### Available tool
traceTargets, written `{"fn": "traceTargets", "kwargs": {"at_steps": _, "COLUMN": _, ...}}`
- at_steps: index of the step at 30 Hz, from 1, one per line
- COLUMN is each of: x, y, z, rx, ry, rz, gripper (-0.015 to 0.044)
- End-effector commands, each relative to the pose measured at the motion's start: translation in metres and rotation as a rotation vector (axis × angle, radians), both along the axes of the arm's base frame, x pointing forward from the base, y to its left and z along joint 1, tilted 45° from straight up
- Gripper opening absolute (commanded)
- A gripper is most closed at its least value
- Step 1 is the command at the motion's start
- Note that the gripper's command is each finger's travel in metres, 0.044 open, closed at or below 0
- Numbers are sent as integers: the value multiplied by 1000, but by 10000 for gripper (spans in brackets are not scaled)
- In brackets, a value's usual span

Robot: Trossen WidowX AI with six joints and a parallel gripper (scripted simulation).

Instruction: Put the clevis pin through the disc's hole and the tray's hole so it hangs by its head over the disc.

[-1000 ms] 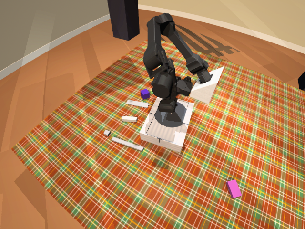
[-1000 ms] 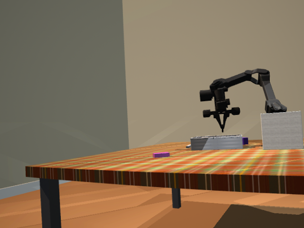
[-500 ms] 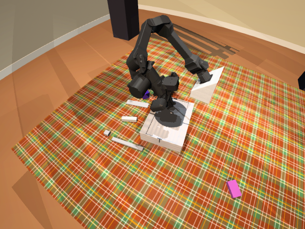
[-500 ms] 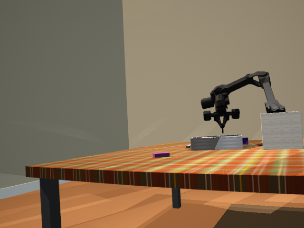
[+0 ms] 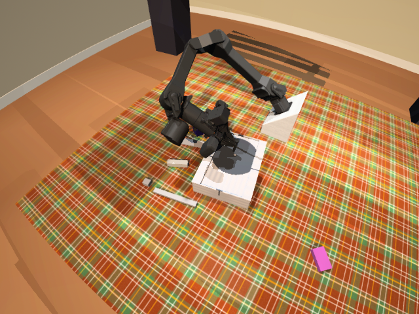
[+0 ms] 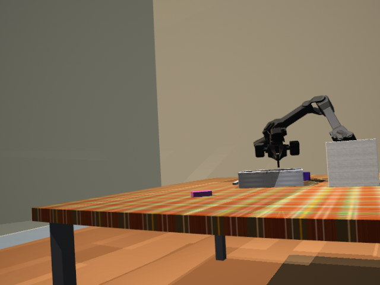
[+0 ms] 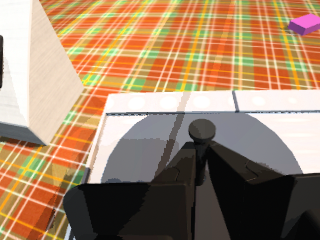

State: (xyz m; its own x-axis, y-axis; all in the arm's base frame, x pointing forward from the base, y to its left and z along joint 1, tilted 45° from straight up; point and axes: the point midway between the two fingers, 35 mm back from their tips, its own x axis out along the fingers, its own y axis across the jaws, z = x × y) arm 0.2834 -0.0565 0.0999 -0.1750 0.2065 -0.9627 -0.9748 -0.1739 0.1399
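Note:
My gripper [image 5: 236,143] [image 6: 278,158] [image 7: 199,148] is shut on the steel clevis pin [image 6: 278,163] [image 7: 202,130]. The pin's round head is above the fingertips and its shank points down. The aluminium disc [image 5: 243,165] [image 7: 262,137] lies flat inside the rimmed steel tray [image 5: 220,195] [image 6: 260,180] [image 7: 135,103], towards one end. The fingertips are low over the middle of the disc. In the exterior view the pin's lower end is just above the tray's rim line. The fingers cover the disc's hole in the wrist view, and I cannot tell whether the pin's tip is in it.
A white wedge block [image 5: 280,126] [image 6: 352,162] [image 7: 50,75] under the arm's base stands beside the tray. Several pale bars, one long [image 5: 175,197] and one short [image 5: 177,163], lie on the tray's other side, with a purple block [image 5: 198,132] [image 6: 306,176]. A pink block [image 5: 321,258] [image 6: 201,193] [image 7: 306,23] lies farther off.

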Motion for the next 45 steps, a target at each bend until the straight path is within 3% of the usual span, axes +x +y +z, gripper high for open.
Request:
{"fn": "traceTargets", "kwargs": {"at_steps": 1, "x": 2, "y": -3, "z": -1, "rx": 99, "ry": 16, "rz": -12, "gripper": 0}}
{"fn": "traceTargets", "kwargs": {"at_steps": 45, "x": 4, "y": -12, "z": -15, "rx": 118, "ry": 19, "rz": -16, "gripper": 0}}
